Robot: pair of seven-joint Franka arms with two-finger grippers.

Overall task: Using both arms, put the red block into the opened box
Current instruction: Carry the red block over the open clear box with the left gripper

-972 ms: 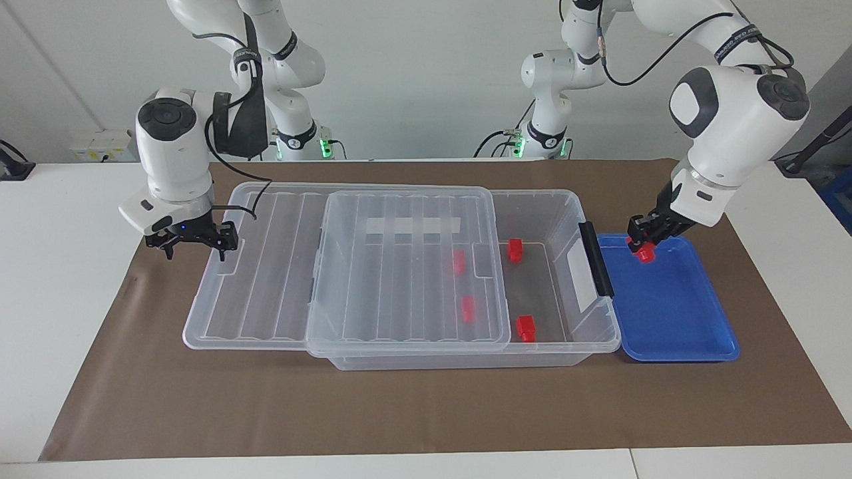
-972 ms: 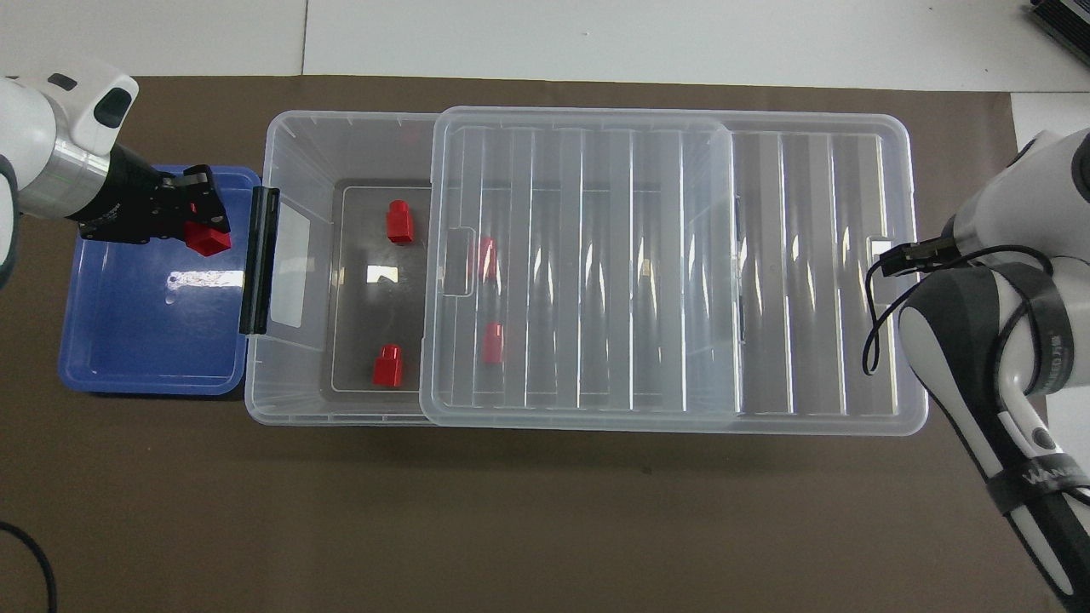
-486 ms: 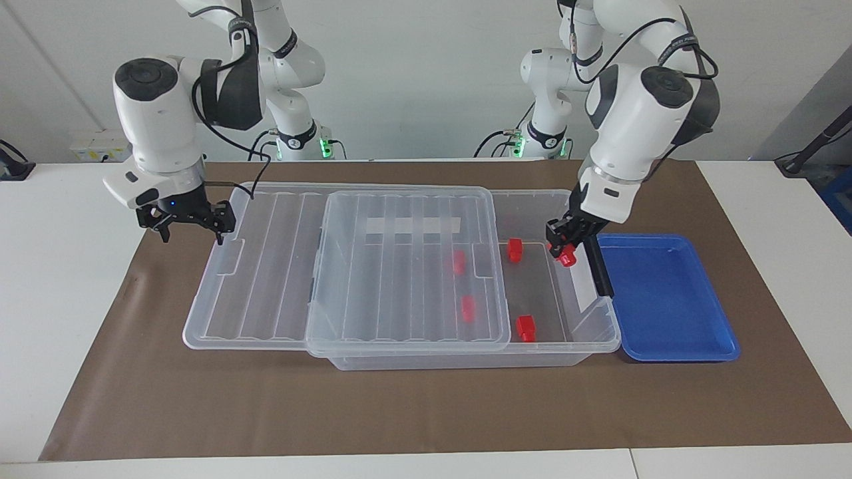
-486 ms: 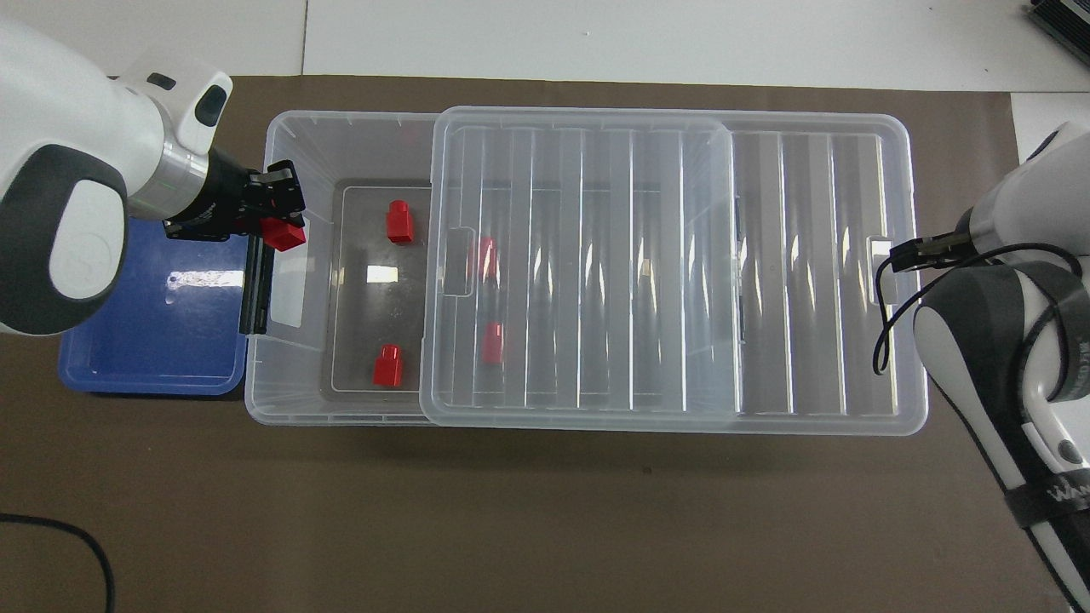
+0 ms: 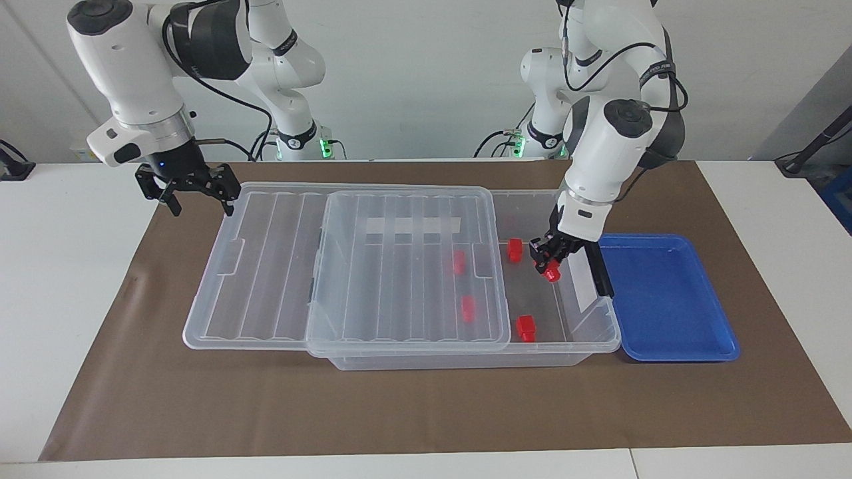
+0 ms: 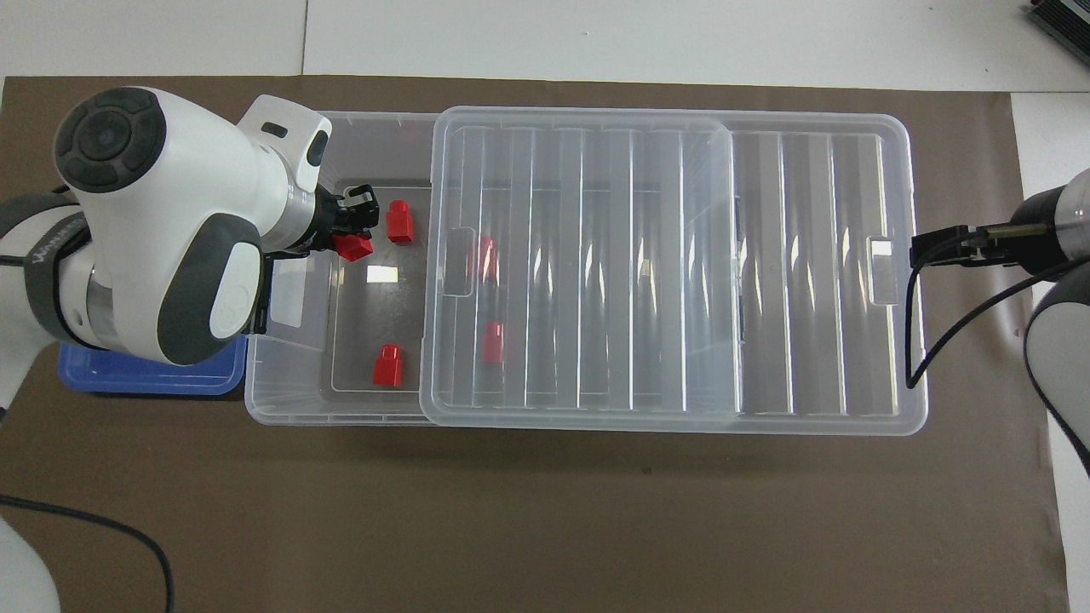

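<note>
Facing view: the left gripper [image 5: 550, 261] hangs over the open end of the box [image 5: 586, 346], fingers clamped on the red block [image 5: 552, 270], which sticks out below the fingertips above bare floor. The right gripper [image 5: 187, 188] is rising with fingers spread, by the slid lid [image 5: 279, 266].

Overhead view: the held block [image 6: 352, 247] sits just beside a loose block [image 6: 398, 222].

The facing view looks from high across the surface [image 5: 426, 412] toward the 2 arm bases, taking in its whole width. The overhead view looks steeply down from above the robots' end, closer in. Both share the box [image 5: 566, 346] [image 6: 289, 400] and blue tray [image 5: 665, 299] [image 6: 145, 379].
</note>
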